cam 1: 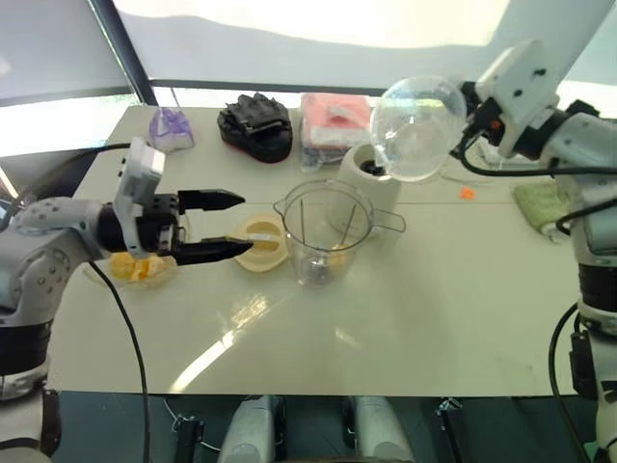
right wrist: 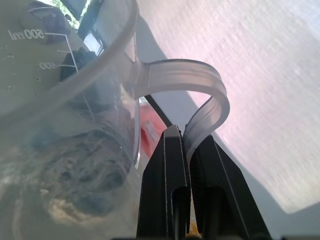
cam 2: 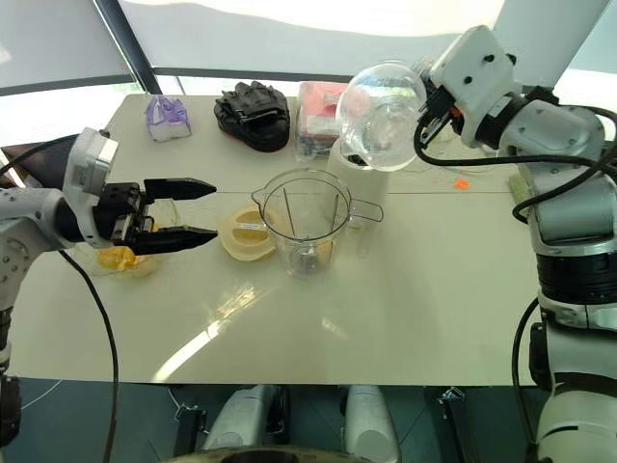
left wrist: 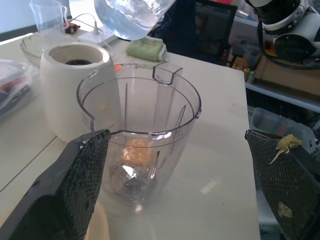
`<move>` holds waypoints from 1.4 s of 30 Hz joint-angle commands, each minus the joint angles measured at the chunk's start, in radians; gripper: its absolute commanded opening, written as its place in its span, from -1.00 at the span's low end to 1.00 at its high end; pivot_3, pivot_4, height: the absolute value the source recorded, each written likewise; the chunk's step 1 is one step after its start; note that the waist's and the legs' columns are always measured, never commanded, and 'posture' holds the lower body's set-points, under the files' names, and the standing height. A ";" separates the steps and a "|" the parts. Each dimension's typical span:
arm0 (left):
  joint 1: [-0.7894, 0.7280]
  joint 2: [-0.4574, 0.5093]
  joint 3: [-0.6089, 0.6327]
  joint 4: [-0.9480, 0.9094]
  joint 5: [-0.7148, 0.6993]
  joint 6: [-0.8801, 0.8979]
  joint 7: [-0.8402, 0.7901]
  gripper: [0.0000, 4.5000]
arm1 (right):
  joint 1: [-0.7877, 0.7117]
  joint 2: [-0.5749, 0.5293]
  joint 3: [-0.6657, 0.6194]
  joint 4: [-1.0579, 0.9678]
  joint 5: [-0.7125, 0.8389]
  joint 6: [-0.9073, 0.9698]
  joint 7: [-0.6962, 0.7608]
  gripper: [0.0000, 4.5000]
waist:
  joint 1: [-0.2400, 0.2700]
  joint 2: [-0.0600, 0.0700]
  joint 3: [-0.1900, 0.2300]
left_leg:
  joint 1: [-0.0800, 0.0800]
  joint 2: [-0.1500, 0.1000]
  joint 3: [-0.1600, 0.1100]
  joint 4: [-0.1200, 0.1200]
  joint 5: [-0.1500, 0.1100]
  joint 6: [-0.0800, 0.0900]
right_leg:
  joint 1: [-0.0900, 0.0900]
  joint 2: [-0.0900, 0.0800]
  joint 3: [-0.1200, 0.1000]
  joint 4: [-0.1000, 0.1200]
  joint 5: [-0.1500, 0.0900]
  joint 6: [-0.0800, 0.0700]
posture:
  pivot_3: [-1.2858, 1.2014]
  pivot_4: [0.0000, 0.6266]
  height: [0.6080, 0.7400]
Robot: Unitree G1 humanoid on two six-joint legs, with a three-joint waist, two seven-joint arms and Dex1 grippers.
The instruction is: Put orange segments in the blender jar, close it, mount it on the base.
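Note:
The blender jar (cam 1: 323, 231) stands upright and open in the middle of the table, with an orange piece (left wrist: 137, 152) near its blades. Close behind it is the white base (cam 1: 366, 174). More orange segments (cam 1: 140, 267) lie in a glass bowl at the table's left. My left gripper (cam 1: 227, 227) is open and level beside that bowl, pointing at the jar, its fingers (left wrist: 65, 195) empty. My right gripper (right wrist: 187, 135) is shut on the handle of a clear measuring cup (cam 1: 416, 128), held tilted in the air above the base.
The flat cream lid (cam 1: 260, 243) lies between my left gripper and the jar. Along the far edge sit a purple item (cam 1: 171, 127), a black object (cam 1: 255, 125) and a red-pink package (cam 1: 333, 121). A green cloth (cam 1: 545, 204) and a small orange bit (cam 1: 467, 193) are at the right.

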 commanded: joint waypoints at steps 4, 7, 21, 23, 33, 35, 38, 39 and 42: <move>0.015 -0.030 0.015 -0.038 0.014 -0.033 0.033 1.00 | -0.049 -0.009 0.037 -0.034 -0.079 -0.080 0.038 -0.97 | 0.000 0.000 0.000 | 0.000 0.000 0.000 0.000 0.000 0.000 | 0.000 0.000 0.000 0.000 0.000 0.000 | 0.03 -0.52 1.00; 0.023 -0.045 0.011 -0.050 0.018 -0.033 0.044 1.00 | -0.058 0.013 0.055 -0.011 -0.100 -0.099 0.039 -0.97 | -0.001 0.000 0.000 | 0.000 0.000 0.000 0.000 0.000 0.000 | 0.000 0.000 0.000 0.001 0.000 0.000 | 0.03 -0.52 1.00; 0.053 -0.063 0.012 -0.082 0.021 -0.033 0.083 1.00 | -0.140 0.082 0.128 0.101 -0.238 -0.207 0.029 -0.97 | -0.003 0.000 0.000 | 0.000 0.000 0.000 0.000 0.000 0.000 | -0.001 0.000 0.000 0.001 0.000 0.000 | 0.03 -0.52 1.00; 0.057 -0.063 0.012 -0.086 0.021 -0.034 0.086 1.00 | -0.145 0.088 0.134 0.104 -0.257 -0.225 0.026 -0.97 | -0.003 0.000 0.000 | 0.000 0.000 0.000 0.000 0.000 0.000 | -0.001 0.000 0.000 0.001 0.000 0.000 | 0.03 -0.52 1.00; 0.056 -0.073 0.004 -0.086 0.026 -0.042 0.097 1.00 | -0.168 0.098 0.142 0.103 -0.345 -0.302 0.016 -0.97 | -0.003 0.000 0.000 | 0.000 0.000 0.000 0.000 0.000 -0.001 | -0.001 0.000 0.000 0.001 0.000 0.000 | 0.03 -0.52 1.00; 0.054 -0.074 0.002 -0.084 0.027 -0.043 0.097 1.00 | -0.170 0.100 0.139 0.106 -0.356 -0.315 0.012 -0.97 | -0.003 0.000 0.000 | 0.000 0.000 0.000 0.000 0.000 0.000 | -0.001 0.000 0.000 0.001 0.000 0.000 | 0.03 -0.52 1.00; 0.049 -0.077 0.000 -0.079 0.030 -0.046 0.095 1.00 | -0.174 0.100 0.140 0.115 -0.375 -0.343 0.005 -0.97 | -0.003 0.000 0.000 | 0.000 0.000 0.000 0.000 0.000 -0.001 | -0.001 0.000 0.000 0.001 0.000 0.000 | 0.03 -0.52 1.00; 0.047 -0.077 -0.001 -0.078 0.031 -0.047 0.094 1.00 | -0.175 0.101 0.139 0.117 -0.380 -0.351 0.002 -0.97 | -0.003 0.000 0.000 | 0.000 0.000 0.000 0.000 0.000 -0.001 | -0.001 0.000 0.000 0.001 0.000 0.000 | 0.03 -0.52 1.00; 0.047 -0.077 -0.002 -0.076 0.032 -0.050 0.094 1.00 | -0.177 0.102 0.136 0.121 -0.393 -0.370 -0.004 -0.97 | -0.003 0.000 0.000 | 0.000 0.000 0.000 0.000 0.000 -0.001 | -0.001 0.000 0.000 0.001 0.000 0.000 | 0.03 -0.52 1.00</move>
